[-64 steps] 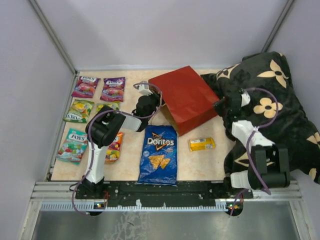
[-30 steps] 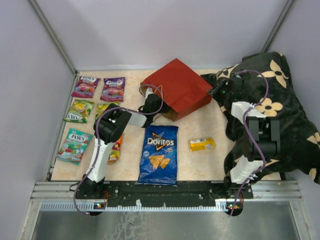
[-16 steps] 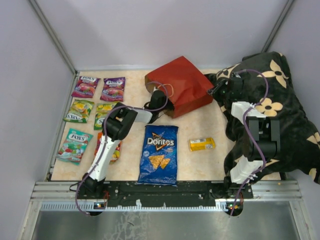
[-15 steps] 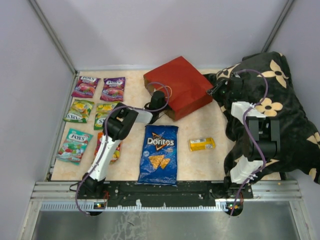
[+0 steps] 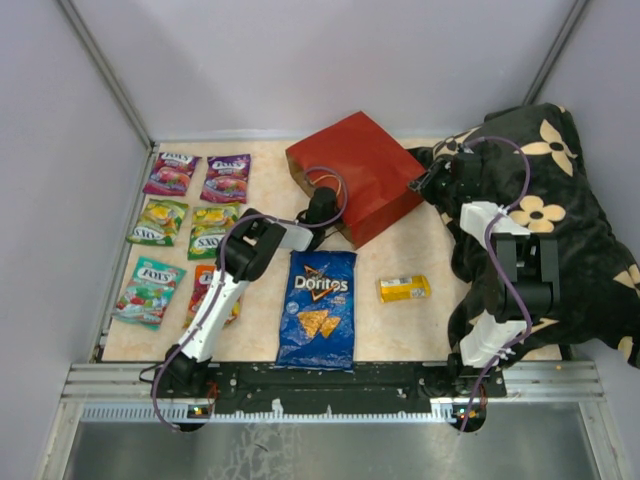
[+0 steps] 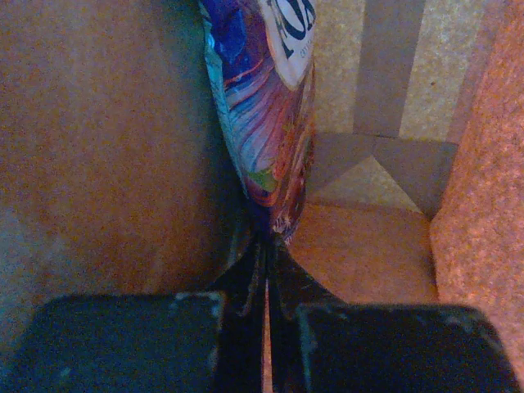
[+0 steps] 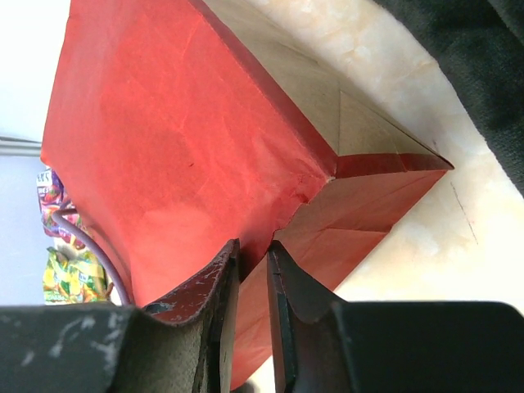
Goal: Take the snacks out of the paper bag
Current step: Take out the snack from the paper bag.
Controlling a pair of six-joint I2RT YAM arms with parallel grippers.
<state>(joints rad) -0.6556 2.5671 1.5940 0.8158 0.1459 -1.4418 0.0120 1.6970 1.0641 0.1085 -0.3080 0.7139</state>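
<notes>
Beige worktop [image 5: 430,330], red paper bag [image 5: 365,175] lying far centre, left jaws inside it pinching a candy packet [image 6: 266,123], right jaws clamped on its base edge

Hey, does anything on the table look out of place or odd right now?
The black flowered cushion is heaped on the table around the right arm; it is no snack. The paper bag lies on its side.

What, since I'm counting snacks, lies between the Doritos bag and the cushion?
Only the yellow box, as the top view shows.
</notes>
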